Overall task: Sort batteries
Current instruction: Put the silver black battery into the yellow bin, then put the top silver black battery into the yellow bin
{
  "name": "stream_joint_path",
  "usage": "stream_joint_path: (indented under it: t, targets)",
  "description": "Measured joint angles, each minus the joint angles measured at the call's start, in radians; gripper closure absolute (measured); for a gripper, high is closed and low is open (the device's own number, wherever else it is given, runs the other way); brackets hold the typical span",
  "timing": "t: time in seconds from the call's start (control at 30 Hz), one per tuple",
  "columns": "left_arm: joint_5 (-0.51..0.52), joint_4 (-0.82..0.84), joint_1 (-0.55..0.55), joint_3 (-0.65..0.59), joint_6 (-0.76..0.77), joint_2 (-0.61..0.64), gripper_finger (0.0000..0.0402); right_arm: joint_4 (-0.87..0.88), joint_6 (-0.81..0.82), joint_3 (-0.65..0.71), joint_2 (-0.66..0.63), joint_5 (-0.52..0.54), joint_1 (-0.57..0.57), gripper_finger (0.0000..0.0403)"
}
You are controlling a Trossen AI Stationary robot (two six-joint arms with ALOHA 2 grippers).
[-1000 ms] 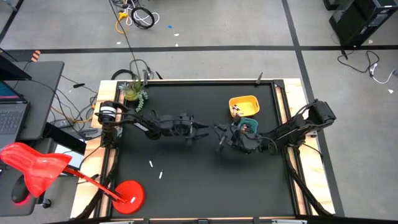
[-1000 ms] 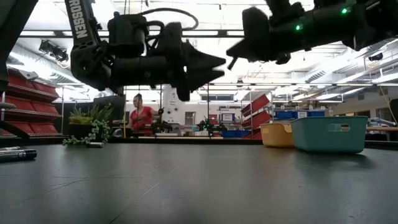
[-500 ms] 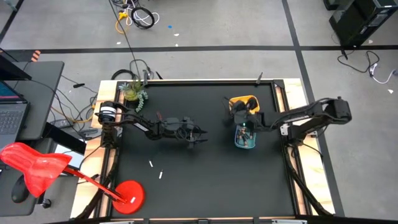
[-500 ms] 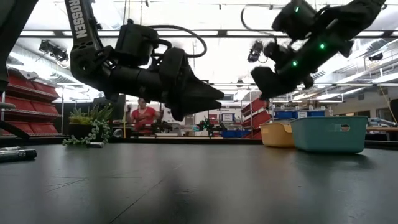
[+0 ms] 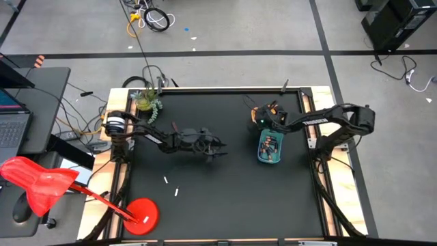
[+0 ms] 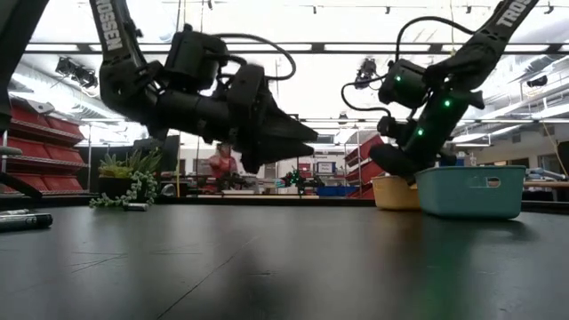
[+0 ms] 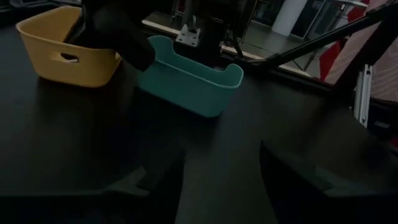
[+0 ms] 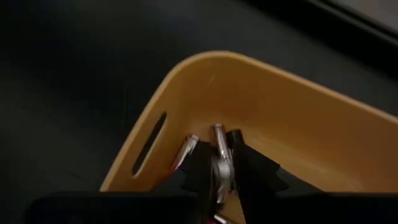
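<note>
Over the yellow tray (image 5: 268, 111) at the far right of the counter (image 5: 205, 198), the right hand (image 8: 219, 167) has come down from higher up, where it hung half a second ago, and a second ago it was nearer the counter's middle. Its fingers are clenched on a pale silver battery (image 8: 220, 155), held just inside the tray's wall beside the handle slot, with another pale battery (image 8: 185, 149) lying in the tray next to it. Judging by this, the carry is finished and the drop into the yellow tray is the step in hand; the fingers only need to part. The teal tray, just beside the yellow one, already holds several batteries (image 5: 271, 145), dark ones with reddish ends among them, so the sorting looks well along. The left hand (image 5: 222, 146) hovers near the counter's middle, its fingers spread and holding nothing, and has barely shifted over the last second. Two pale batteries (image 5: 171, 186) lie on the counter in front of it, well apart from the trays, and seem to be what is left to sort.
</note>
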State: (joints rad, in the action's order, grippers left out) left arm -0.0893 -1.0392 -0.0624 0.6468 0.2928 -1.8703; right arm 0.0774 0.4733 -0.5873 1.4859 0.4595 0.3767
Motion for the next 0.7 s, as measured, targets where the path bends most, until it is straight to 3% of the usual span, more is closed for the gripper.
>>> stream_joint_path:
  t: [0.13,0.27,0.37,0.53,0.6,0.7]
  targets:
    - [0.049,0.078,0.0,0.0,-0.033,0.071,0.0195,-0.006,-0.02,0.0,-0.038,0.011,-0.009,0.0309]
    - [0.083,0.276,0.0,0.001,-0.085,0.192,0.0195,-0.004,-0.045,0.0,-0.098,0.056,-0.041,0.0292]
    - [0.109,0.532,0.0,0.001,-0.114,0.319,0.0195,-0.007,-0.063,0.0,-0.147,0.173,-0.12,0.0288]
    - [0.207,0.975,0.024,0.005,-0.123,0.565,0.0195,-0.13,-0.198,0.0,-0.179,0.504,-0.349,0.0292]
    - [0.222,1.145,0.036,0.019,-0.102,0.645,0.0195,-0.24,-0.261,0.0,-0.164,0.568,-0.43,0.0292]
    - [0.203,1.366,0.044,0.049,-0.068,0.728,0.0195,-0.433,-0.359,0.0,-0.114,0.572,-0.523,0.0293]
